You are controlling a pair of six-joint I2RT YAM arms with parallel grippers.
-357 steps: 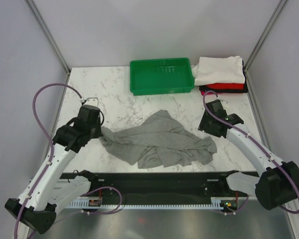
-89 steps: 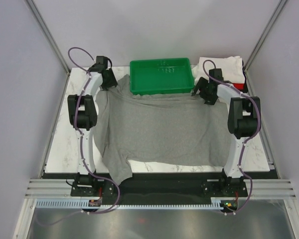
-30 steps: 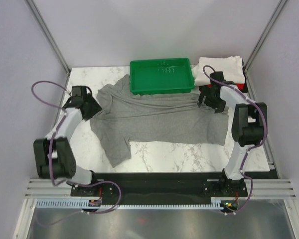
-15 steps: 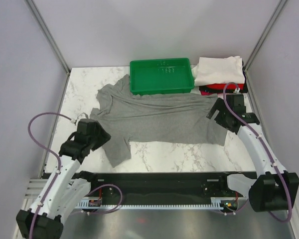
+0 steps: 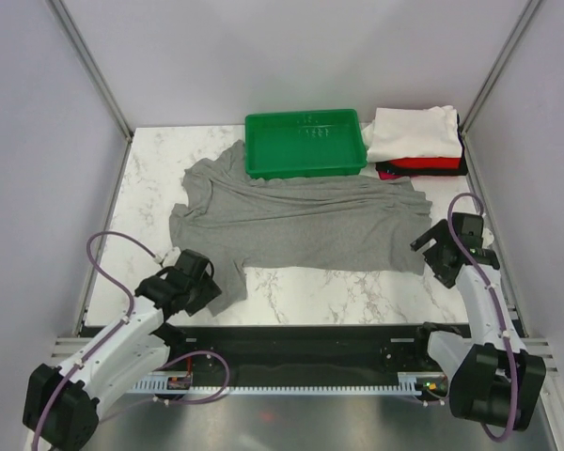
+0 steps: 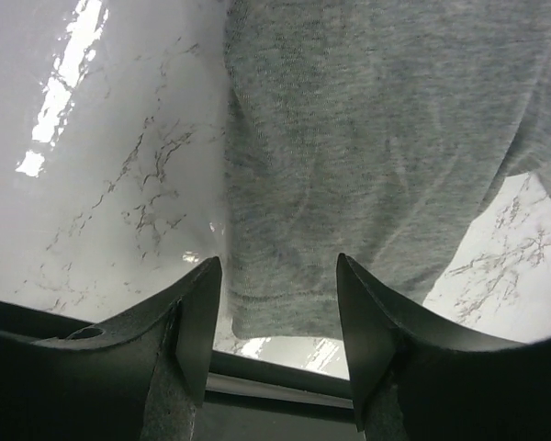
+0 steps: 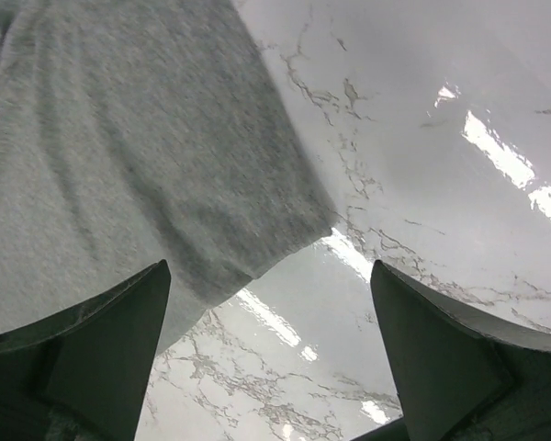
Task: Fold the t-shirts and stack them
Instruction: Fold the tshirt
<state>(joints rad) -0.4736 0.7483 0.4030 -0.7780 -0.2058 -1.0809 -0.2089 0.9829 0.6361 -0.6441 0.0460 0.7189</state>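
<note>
Both jaws stand wide, gripping nothing. The left gripper (image 6: 280, 276) hangs over the lower-left flap of the grey t-shirt (image 5: 301, 221), and the right gripper (image 7: 271, 268) over its lower-right corner. The shirt's spread mid-frame, top edge against the green tray (image 5: 256, 143). Upper right sits the folded stack (image 5: 414, 133), white over red over black.

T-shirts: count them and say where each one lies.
4. The grey t-shirt lies spread out mid-table, before the green tray. The white t-shirt, red t-shirt and black t-shirt sit folded in a stack at the far right corner; more could be hidden within it.
</note>
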